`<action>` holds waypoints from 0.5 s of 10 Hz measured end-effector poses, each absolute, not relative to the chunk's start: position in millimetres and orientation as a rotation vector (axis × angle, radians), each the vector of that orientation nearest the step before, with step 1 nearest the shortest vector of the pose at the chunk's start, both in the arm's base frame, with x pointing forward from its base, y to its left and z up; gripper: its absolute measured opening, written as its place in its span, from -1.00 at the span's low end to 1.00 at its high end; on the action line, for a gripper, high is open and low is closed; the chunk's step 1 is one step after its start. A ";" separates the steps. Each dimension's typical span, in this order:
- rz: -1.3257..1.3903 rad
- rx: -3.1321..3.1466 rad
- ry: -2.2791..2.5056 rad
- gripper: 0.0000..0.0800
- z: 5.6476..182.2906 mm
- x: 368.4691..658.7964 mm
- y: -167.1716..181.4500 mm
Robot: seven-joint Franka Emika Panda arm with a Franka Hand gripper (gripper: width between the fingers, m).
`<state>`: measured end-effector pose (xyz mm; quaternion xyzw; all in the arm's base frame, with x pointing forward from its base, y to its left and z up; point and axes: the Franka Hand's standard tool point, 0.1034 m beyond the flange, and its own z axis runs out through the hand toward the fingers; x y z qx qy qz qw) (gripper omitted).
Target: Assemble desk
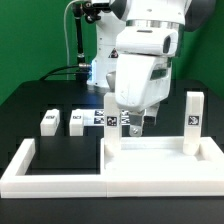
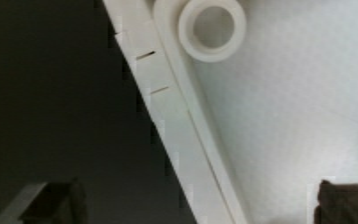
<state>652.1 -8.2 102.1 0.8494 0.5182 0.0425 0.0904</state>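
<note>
My matte black table top (image 1: 40, 100) stood before a plain, flat green back wall (image 1: 30, 40) that filled the far side. A thin black upright stand (image 1: 77, 45) rose at the far edge, toward the exterior view's left. A bright bluish-white light (image 1: 96, 72) glowed just beside it.

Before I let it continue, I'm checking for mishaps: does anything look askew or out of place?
Nothing stands out. The tabletop lies flat by the fence, upright legs stand at two of its corners, and the open gripper hovers above.
</note>
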 end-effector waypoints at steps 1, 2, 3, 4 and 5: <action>0.131 2.564 1.479 0.62 101.9 651.8 -11.4; 0.131 2.608 1.419 0.62 104.4 650.9 -28.7; 0.118 2.669 1.343 0.62 115.3 649.1 -47.5; 0.088 2.732 1.264 0.62 123.7 647.4 -72.6; 0.090 2.765 1.190 0.62 128.4 644.5 -94.0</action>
